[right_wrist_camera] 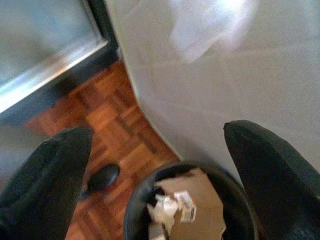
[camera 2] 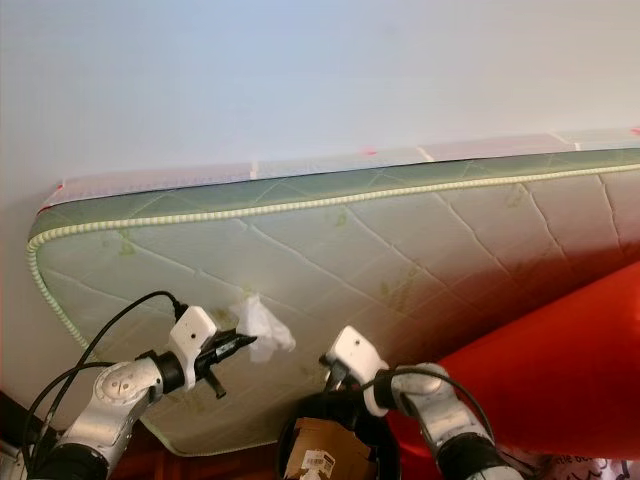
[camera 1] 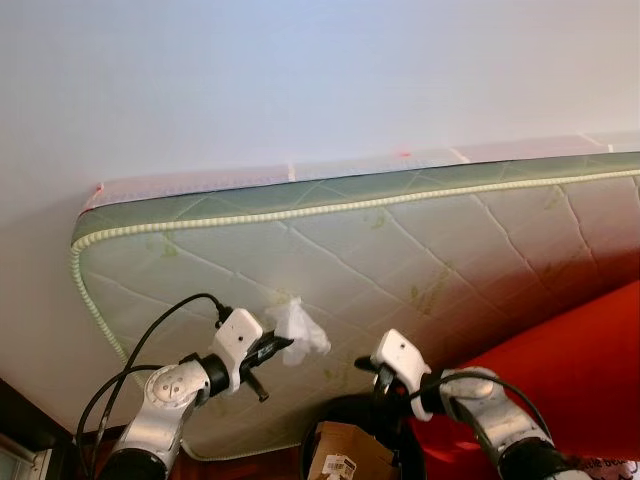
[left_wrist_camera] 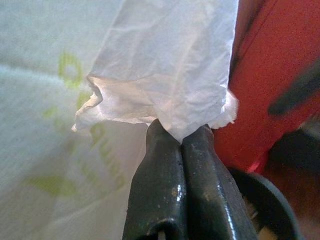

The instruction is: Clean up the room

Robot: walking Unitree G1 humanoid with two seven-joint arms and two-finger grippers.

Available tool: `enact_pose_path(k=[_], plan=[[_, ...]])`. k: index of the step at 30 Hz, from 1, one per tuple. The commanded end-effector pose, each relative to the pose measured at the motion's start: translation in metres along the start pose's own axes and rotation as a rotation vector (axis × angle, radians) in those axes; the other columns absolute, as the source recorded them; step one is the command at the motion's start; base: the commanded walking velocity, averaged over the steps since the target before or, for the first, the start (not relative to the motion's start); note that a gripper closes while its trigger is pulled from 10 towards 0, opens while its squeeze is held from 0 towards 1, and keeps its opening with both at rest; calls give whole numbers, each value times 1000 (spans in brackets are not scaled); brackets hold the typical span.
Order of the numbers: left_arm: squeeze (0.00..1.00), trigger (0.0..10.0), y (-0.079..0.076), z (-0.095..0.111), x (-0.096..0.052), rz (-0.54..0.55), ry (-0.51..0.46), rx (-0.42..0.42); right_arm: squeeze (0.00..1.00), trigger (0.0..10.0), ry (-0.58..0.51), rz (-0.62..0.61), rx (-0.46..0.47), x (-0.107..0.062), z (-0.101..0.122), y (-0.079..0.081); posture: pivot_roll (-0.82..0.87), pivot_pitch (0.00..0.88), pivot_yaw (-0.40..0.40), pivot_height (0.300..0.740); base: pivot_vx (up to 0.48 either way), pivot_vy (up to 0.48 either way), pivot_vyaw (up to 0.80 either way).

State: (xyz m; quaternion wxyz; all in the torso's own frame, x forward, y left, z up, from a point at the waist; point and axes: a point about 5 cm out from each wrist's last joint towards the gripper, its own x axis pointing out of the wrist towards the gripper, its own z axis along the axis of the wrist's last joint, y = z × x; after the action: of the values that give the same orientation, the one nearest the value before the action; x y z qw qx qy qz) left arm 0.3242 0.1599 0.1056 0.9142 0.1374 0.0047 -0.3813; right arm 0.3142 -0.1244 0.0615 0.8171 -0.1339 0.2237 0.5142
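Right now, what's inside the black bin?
The black bin holds a brown cardboard box and crumpled white paper. They cover whatever lies deeper down.

A quilted mattress [camera 1: 400, 270] leans against the white wall [camera 1: 250, 80], over parquet floor [right_wrist_camera: 110, 145].

Honestly almost nothing here is readable. The cardboard box [camera 1: 345, 455] in the black bin [right_wrist_camera: 145, 200] has a white sticker label [camera 1: 336, 467] with dark print on it, but it's way too small and blurry to make out. The mattress [camera 1: 400, 260] just has faint green leafy motifs and lettering.
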Motion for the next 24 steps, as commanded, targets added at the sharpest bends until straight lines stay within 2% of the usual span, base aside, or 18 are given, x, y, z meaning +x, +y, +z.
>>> enact_pose_path(k=[1, 8, 11, 14, 16, 17, 18, 19, 21, 24], plan=[[0, 0, -3, 4, 3, -27, -22, -24, 0, 10000, 33, -3, -17, -4, -7, 0, 71, 132, -73, 740, 0, 0, 0], [0, 0, -9, 3, 3, -74, -15, -62, 0, 10000, -33, -24, 19, -4, -6, 1, 70, 152, -64, 740, 0, 0, 0], [0, 0, -8, 0, 1, -56, -1, -62, 0, 10000, -10, -66, 22, -4, -12, -1, 68, 159, -62, 740, 0, 0, 0], [0, 0, -6, -5, -1, -6, 29, -53, 0, 10000, -6, -201, 92, -4, -19, -8, 68, 159, -62, 740, 0, 0, 0], [0, 4275, -8, -12, -3, 27, 51, -75, 0, 10000, 12, -282, 167, -3, -33, -7, 67, 161, -63, 740, 0, 0, 0], [0, 4275, -8, -12, -3, 27, 51, -75, 0, 10000, 12, -282, 167, -3, -33, -7, 67, 161, -63, 740, 0, 0, 0], [0, 9922, -9, -15, -4, 37, 57, -83, 0, 10000, 26, -309, 192, -2, -40, -5, 67, 161, -63, 740, 0, 0, 0], [0, 10000, -12, -20, -5, 59, 67, -107, 0, 10000, 51, -363, 246, -1, -52, -1, 67, 162, -63, 740, 0, 0, 0], [0, 10000, -13, -25, -7, 89, 81, -128, 0, 10000, 72, -413, 288, -1, -63, 2, 67, 162, -64, 740, 0, 0, 0], [0, 10000, -15, -40, -13, 162, 126, -196, 0, 10000, 119, -529, 420, -4, -88, 12, 70, 163, -64, 740, 0, 0, 0]])
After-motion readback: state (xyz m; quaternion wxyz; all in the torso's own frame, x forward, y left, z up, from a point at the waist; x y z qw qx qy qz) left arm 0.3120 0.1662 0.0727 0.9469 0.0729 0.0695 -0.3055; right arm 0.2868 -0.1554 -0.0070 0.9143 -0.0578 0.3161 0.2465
